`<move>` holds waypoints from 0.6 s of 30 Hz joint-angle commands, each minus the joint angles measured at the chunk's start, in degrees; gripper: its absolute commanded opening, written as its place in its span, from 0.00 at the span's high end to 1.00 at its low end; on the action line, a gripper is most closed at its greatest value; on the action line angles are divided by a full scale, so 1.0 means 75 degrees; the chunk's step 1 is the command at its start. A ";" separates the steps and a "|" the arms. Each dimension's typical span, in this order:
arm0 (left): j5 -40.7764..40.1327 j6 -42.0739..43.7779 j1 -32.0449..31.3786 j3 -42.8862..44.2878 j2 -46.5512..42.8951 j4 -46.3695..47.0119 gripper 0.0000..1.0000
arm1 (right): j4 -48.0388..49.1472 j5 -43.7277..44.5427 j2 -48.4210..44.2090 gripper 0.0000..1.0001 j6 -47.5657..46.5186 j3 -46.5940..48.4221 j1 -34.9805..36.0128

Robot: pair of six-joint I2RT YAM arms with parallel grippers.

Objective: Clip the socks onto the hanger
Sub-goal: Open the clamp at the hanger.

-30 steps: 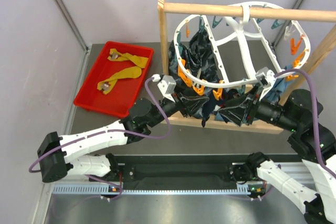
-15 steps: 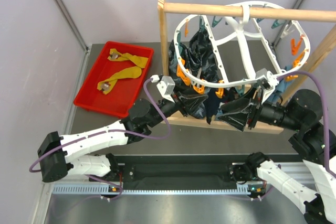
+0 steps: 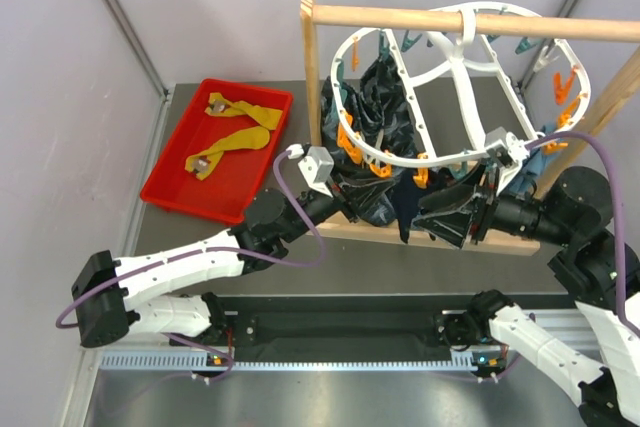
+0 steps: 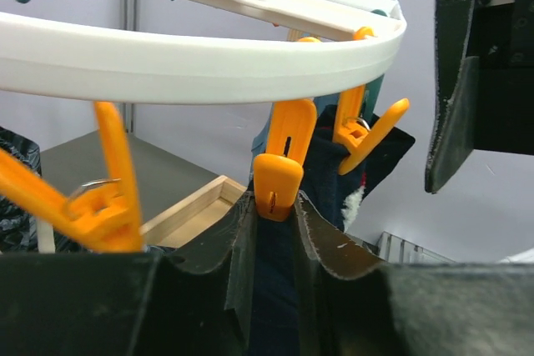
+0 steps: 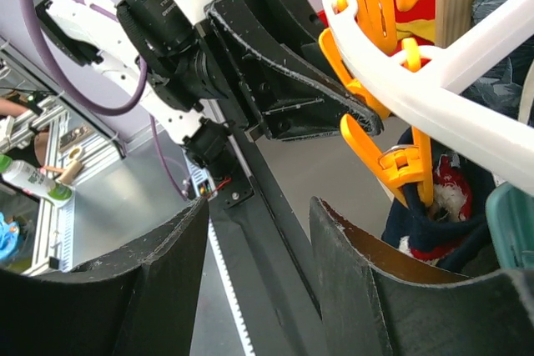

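My left gripper is clenched on the handle of an orange peg under the near rim of the hanger, with the navy sock hanging behind it. My right gripper hangs released beside that rim. Unless the peg has bitten the cloth, letting go would drop it.

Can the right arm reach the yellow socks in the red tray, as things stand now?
Probably not directly. The yellow socks lie in the red tray at far left; the left arm and the wooden post stand between them and the open right gripper.
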 commanded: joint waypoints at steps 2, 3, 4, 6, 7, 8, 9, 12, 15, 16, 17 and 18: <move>0.0420 0.0126 -0.0025 0.0150 0.0011 0.0684 0.76 | 0.0618 -0.0205 0.0191 0.48 0.0216 0.0348 0.0078; 0.0513 0.0114 -0.0014 0.0173 0.0023 0.0695 0.79 | 0.0735 -0.0217 0.0204 0.48 0.0309 0.0371 0.0078; 0.0514 0.0114 -0.0025 0.0196 0.0023 0.0695 0.81 | 0.0736 -0.0217 0.0227 0.48 0.0368 0.0371 0.0078; 0.0643 0.0091 -0.0025 0.0255 0.0035 0.0602 0.89 | 0.0888 -0.0217 0.0309 0.48 0.0543 0.0394 0.0078; 0.0655 0.0091 -0.0025 0.0325 0.0058 0.0555 0.99 | 0.0958 -0.0205 0.0356 0.48 0.0603 0.0418 0.0089; 0.0666 0.0056 -0.0014 0.0360 0.0093 0.0485 1.00 | 0.1005 -0.0170 0.0379 0.48 0.0650 0.0464 0.0089; 0.0655 0.0056 -0.0025 0.0419 0.0105 0.0345 1.00 | 0.0982 -0.0123 0.0461 0.47 0.0720 0.0511 0.0078; 0.0421 0.0090 -0.0072 0.0815 0.0187 -0.0483 1.00 | 0.0924 0.0099 0.0602 0.45 0.0860 0.0640 0.0078; -0.0267 0.0488 -0.0446 0.1470 0.0386 -0.1329 1.00 | 0.0713 0.0380 0.0672 0.44 0.0838 0.0734 0.0078; -0.0422 0.0744 -0.0563 0.1659 0.0525 -0.1912 1.00 | 0.0631 0.0543 0.0684 0.43 0.0803 0.0781 0.0078; -0.0586 0.0875 -0.0843 0.1847 0.0620 -0.2185 1.00 | 0.0549 0.0661 0.0684 0.43 0.0768 0.0793 0.0089; -0.0970 0.1003 -0.0973 0.2197 0.0702 -0.2419 1.00 | 0.0375 0.0790 0.0649 0.42 0.0698 0.0816 0.0078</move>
